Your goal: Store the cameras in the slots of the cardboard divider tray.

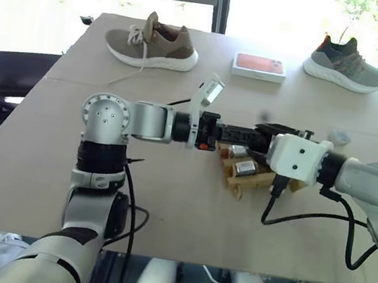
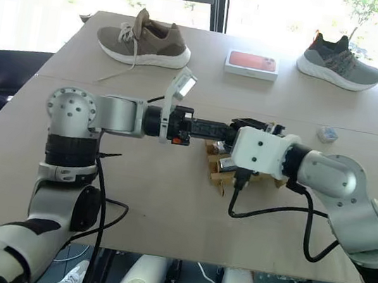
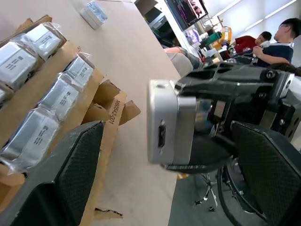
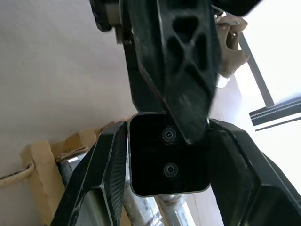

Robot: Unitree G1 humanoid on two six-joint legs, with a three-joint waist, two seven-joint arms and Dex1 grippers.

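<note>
A: Status on the pincers?

B: Right pincer (image 4: 167, 162) is clamped on a camera (image 4: 168, 160), one finger on each side of the block. Dark face with two lenses points at the wrist view. Left pincer (image 3: 169, 160) is spread wide, nothing in it. Its fingers (image 3: 77, 165) sit either side of that same camera (image 3: 169, 122) with a gap on each side, no contact.

A: Where is that happening?

B: Mid-worktop (image 1: 43, 162), above the tray (image 1: 243, 185). The arms come in from opposite sides and meet tip to tip over the tray.

A: Tray contents?

B: Several cameras already in slots, wrapped in clear plastic, silver with small labels (image 3: 61, 96). Two show from the head view (image 1: 244, 167). Rest of the tray is hidden behind the right arm, so no count.

A: Any loose ones?

B: One small grey block (image 2: 327, 134) on the worktop to the right of the tray, well apart from it. It looks like a camera, but it's too small to be sure.

A: Other stuff?

B: Far edge: brown shoe (image 1: 152, 42) on the left, white box with red-orange top (image 1: 259, 66) in the middle, grey shoe (image 1: 346, 65) on the right. All well clear of the tray. People are seated in the background of the left wrist view.
</note>
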